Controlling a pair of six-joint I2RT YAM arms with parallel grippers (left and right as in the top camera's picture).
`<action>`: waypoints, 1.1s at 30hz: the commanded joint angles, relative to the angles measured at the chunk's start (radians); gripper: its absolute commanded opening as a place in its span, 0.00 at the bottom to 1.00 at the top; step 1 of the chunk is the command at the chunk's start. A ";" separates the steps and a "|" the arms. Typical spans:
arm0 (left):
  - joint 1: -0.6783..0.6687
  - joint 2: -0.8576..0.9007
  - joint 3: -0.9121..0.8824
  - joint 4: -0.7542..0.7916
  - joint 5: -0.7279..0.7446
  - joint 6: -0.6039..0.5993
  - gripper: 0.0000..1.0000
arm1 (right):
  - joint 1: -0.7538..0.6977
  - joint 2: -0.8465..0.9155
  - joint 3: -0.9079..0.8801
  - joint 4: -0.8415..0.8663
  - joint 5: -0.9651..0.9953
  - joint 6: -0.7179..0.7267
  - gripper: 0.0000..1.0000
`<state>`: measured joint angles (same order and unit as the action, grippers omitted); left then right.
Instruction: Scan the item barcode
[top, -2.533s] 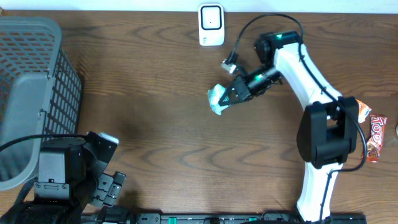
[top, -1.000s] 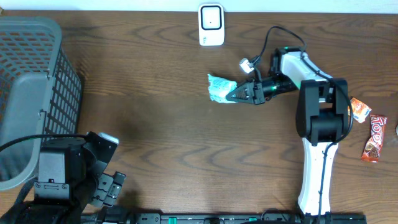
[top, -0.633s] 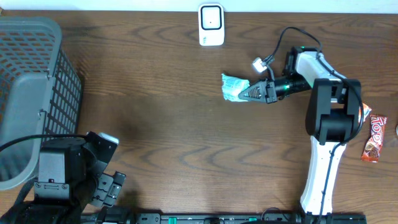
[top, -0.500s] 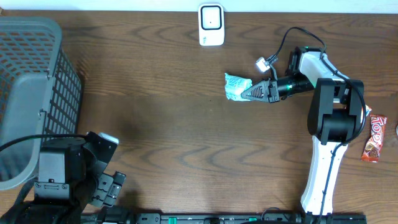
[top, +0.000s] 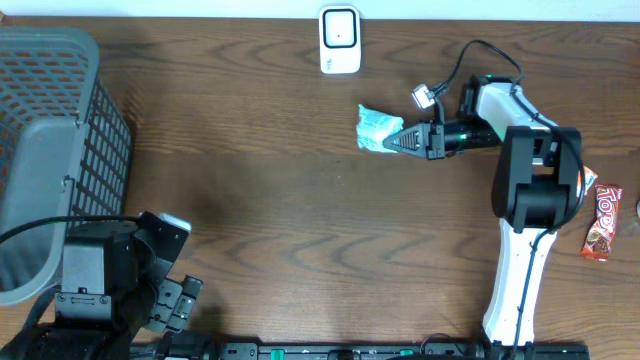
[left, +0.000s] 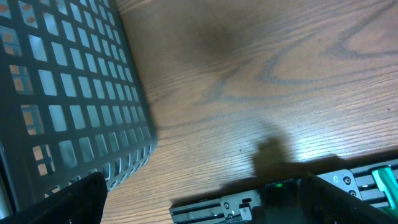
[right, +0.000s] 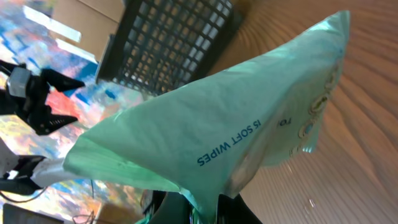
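Nearest, at seven o'clock on the worktop (top: 260, 200): left gripper (left: 203, 180) parked by its base, jaws spread wide, nothing between them but bare wood. No part in the job yet, by the look of it. Further out, at three o'clock, a red snack bar (top: 604, 222) lying flat close to the right arm (top: 525, 200), with an orange wrapper (top: 580, 178) just beside it, half hidden behind that arm. At nine to ten o'clock, a grey mesh basket (top: 60, 60), cut off by the left edge, contents not visible. Further again, at one o'clock: right gripper (top: 392, 141) pinched shut on one edge of the mint-green pack of wipes (top: 374, 128), pointing toward nine o'clock. Pick-up done, then, and the pack now near the scanner (top: 340, 40), a small white unit at twelve o'clock by the far edge. Near but apart, the pack toward five o'clock of it. Probably left to do: turning the barcode to the scanner's window and holding it there until read. No telling whether any scan has registered. Barcode itself nowhere in sight, only part of a blue printed line ending "soft wipes" on the face shown in the right wrist view. Fingertips there mostly buried under the pack. Hard to say from above whether the pack hangs clear of the wood or brushes it.
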<state>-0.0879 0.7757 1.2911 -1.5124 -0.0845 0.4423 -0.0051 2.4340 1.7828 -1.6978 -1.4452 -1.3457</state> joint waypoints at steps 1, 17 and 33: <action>-0.002 -0.004 0.007 -0.002 -0.005 0.001 0.98 | 0.061 0.001 -0.002 0.006 -0.117 -0.028 0.01; -0.002 -0.004 0.007 -0.002 -0.005 0.001 0.98 | 0.287 0.001 0.009 0.011 -0.117 -0.111 0.01; -0.002 -0.004 0.007 -0.002 -0.005 0.001 0.98 | 0.368 0.001 0.175 0.056 -0.117 -0.197 0.01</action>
<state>-0.0879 0.7757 1.2911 -1.5120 -0.0845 0.4423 0.3519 2.4340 1.9175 -1.6520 -1.5192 -1.5120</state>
